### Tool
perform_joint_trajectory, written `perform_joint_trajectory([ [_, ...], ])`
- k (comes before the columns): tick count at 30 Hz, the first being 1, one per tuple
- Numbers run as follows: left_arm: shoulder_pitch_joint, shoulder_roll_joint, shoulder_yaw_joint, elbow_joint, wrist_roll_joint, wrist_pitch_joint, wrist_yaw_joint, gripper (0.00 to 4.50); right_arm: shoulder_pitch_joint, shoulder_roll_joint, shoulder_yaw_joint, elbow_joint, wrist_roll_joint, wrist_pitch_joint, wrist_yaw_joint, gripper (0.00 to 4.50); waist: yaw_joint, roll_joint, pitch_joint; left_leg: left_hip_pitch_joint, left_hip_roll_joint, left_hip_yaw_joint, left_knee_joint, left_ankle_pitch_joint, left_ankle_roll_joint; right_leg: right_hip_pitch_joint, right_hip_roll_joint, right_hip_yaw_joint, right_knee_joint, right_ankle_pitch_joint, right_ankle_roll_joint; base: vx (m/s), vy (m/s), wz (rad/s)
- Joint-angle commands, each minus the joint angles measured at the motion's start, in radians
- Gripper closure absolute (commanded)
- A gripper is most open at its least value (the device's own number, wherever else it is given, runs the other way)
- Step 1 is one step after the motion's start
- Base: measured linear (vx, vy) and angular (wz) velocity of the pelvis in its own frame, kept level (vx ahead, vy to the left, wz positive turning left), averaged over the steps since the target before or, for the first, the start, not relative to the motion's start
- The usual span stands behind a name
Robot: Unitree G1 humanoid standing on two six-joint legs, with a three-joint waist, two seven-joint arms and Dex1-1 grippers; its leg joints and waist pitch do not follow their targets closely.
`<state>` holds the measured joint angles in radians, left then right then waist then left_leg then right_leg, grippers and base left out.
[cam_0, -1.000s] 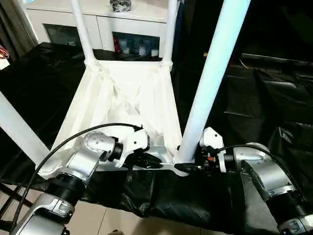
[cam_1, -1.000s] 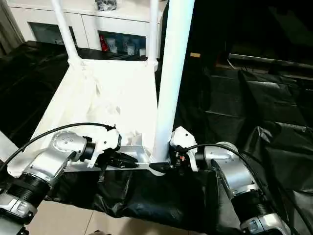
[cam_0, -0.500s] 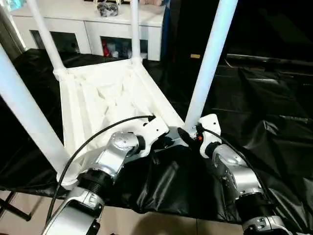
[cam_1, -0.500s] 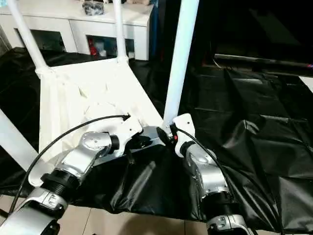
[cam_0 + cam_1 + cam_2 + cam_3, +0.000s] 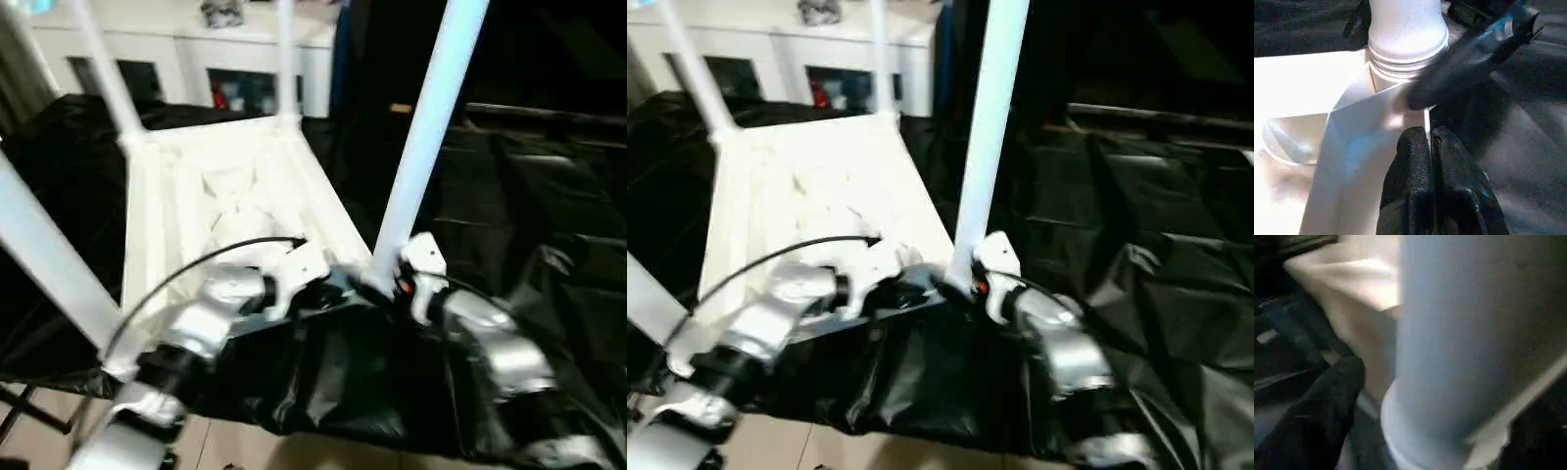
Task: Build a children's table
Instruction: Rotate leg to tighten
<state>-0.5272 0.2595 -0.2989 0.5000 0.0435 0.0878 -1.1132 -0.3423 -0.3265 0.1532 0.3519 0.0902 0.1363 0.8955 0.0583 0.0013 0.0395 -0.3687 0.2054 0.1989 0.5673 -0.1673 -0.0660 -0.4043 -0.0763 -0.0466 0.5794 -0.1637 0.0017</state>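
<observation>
Since a second ago the right gripper (image 5: 384,286) has spread its fingers around the near leg (image 5: 421,157), which rises steeply at centre frame from the upturned children's table (image 5: 225,196). Left gripper (image 5: 1431,147), nearest that corner socket, pinches shut on the rim.
</observation>
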Motion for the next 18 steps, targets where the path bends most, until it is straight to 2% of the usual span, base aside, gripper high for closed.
perform_joint_trajectory([
  [1,0.005,-0.009,-0.035,-0.045,-0.045,-0.027,-0.098,4.5,0.004,-0.017,0.034,-0.042,0.018,-0.007,0.097,0.2,0.005,-0.004,-0.062,0.01,0.026,-0.01,-0.052,-0.195,0.085,0.049,-0.05,0.031,-0.047,-0.109,-0.241,0.0,0.0,0.0],
  [4,0.011,0.015,-0.041,-0.052,-0.05,-0.034,-0.141,4.5,0.004,-0.056,0.049,-0.054,0.032,0.003,0.169,0.2,0.012,-0.002,-0.059,0.014,0.029,-0.007,-0.053,-0.213,0.082,0.047,-0.051,0.03,-0.05,-0.141,-0.248,0.0,0.0,0.0],
  [6,0.012,0.029,-0.042,-0.049,-0.054,-0.033,-0.164,4.5,0.004,-0.082,0.064,-0.063,0.034,0.001,0.206,0.2,0.016,-0.002,-0.057,0.017,0.03,-0.008,-0.055,-0.238,0.067,0.045,-0.052,0.03,-0.054,-0.19,-0.238,0.0,0.0,0.0],
  [7,0.014,0.051,-0.05,-0.045,-0.056,-0.032,-0.205,4.5,0.004,-0.109,0.083,-0.071,0.031,-0.002,0.247,0.2,0.019,-0.008,-0.056,0.019,0.031,-0.008,-0.056,-0.253,0.058,0.044,-0.052,0.031,-0.057,-0.22,-0.229,0.0,0.0,0.0],
  [8,0.014,0.063,-0.056,-0.047,-0.061,-0.029,-0.228,4.5,0.004,-0.118,0.09,-0.075,0.033,-0.003,0.264,0.2,0.024,-0.005,-0.055,0.019,0.031,-0.008,-0.057,-0.261,0.052,0.043,-0.054,0.032,-0.057,-0.244,-0.22,0.0,0.0,0.0],
  [11,0.015,0.086,-0.065,-0.06,-0.077,-0.004,-0.272,4.5,0.005,-0.127,0.093,-0.092,0.051,0.007,0.3,0.2,0.031,-0.006,-0.055,0.023,0.031,-0.007,-0.057,-0.273,0.043,0.038,-0.054,0.034,-0.06,-0.26,-0.215,0.0,0.0,0.0],
  [15,0.01,0.101,-0.069,-0.061,-0.073,0.001,-0.293,4.5,0.004,-0.129,0.095,-0.098,0.052,0.005,0.317,0.2,0.032,-0.004,-0.056,0.021,0.031,-0.01,-0.059,-0.27,0.033,0.04,-0.054,0.033,-0.058,-0.262,-0.209,0.0,0.0,0.0],
  [16,0.009,0.104,-0.069,-0.059,-0.072,0.0,-0.299,4.5,0.004,-0.13,0.097,-0.1,0.052,0.004,0.319,0.37,0.031,-0.005,-0.056,0.019,0.03,-0.01,-0.059,-0.27,0.033,0.041,-0.054,0.033,-0.058,-0.26,-0.209,0.0,0.0,0.0],
  [18,0.006,0.11,-0.073,-0.058,-0.074,-0.001,-0.309,4.5,0.005,-0.134,0.107,-0.102,0.051,-0.003,0.323,0.37,0.031,-0.005,-0.057,0.02,0.03,-0.01,-0.059,-0.262,0.033,0.041,-0.054,0.033,-0.057,-0.248,-0.211,0.0,0.0,0.0],
])
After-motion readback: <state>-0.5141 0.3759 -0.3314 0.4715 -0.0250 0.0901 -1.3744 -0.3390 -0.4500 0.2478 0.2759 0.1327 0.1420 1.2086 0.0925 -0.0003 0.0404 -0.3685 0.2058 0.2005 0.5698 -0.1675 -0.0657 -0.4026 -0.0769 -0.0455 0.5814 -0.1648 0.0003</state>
